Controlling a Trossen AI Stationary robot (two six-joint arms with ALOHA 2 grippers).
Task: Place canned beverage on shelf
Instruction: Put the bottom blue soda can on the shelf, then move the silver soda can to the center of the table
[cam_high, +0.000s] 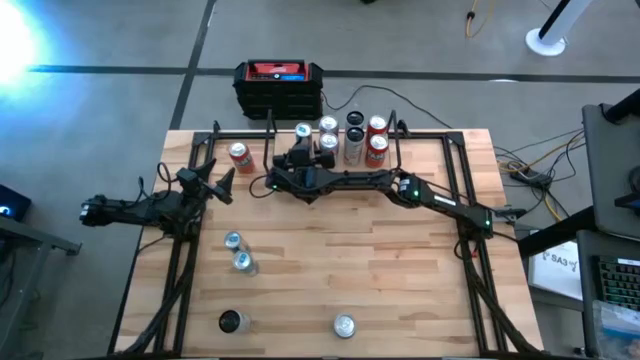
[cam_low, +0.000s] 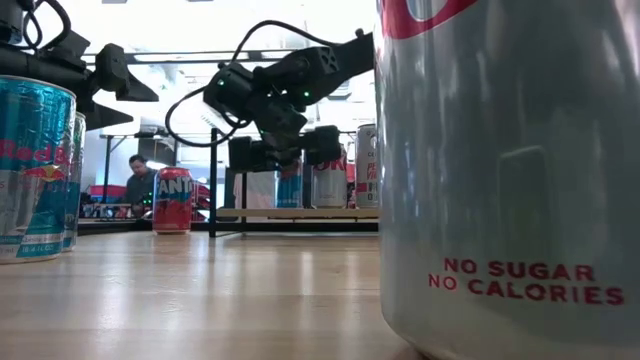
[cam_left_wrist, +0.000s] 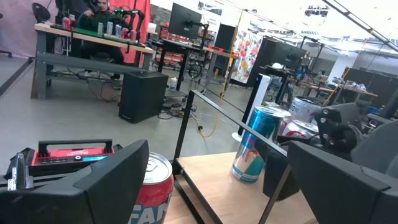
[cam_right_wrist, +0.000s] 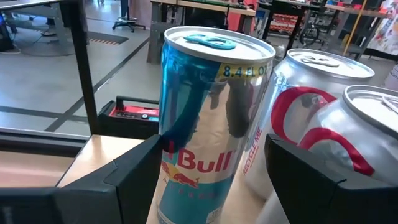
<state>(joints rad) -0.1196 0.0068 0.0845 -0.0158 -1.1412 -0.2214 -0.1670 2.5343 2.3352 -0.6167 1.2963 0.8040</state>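
High view gives you the whole table: the shelf (cam_high: 345, 150) sits at the far edge, its light board crowded with cans and its thin black posts partly hidden under the right arm. The right gripper (cam_high: 302, 152) reaches in at the shelf's left end, and its body covers most of the can there — you see only a silver top (cam_high: 303, 130).

The right wrist view fills that gap. You see a tall blue Red Bull can (cam_right_wrist: 205, 118) standing upright between the two dark fingers (cam_right_wrist: 134, 177), with silver-and-red cans (cam_right_wrist: 305, 118) just beside it. The fingers flank the can low down, one on each side; they are still part open, so it is not gripped yet, merely straddled.

The left gripper (cam_high: 215, 185) hovers near the table's left side with its jaws spread wide, holding nothing. A red Fanta can (cam_high: 240, 155) stands just ahead of it, off the shelf. In the left wrist view that can's lower half is cut off by the picture's lower edge.

Low view is mostly blocked — a silver can (cam_low: 510, 170) right at the lens fills the right half. Beyond it you see the right gripper (cam_low: 285, 150) above the shelf board (cam_low: 300, 213).

Four more cans (cam_high: 240, 262) stand on the near half of the table.
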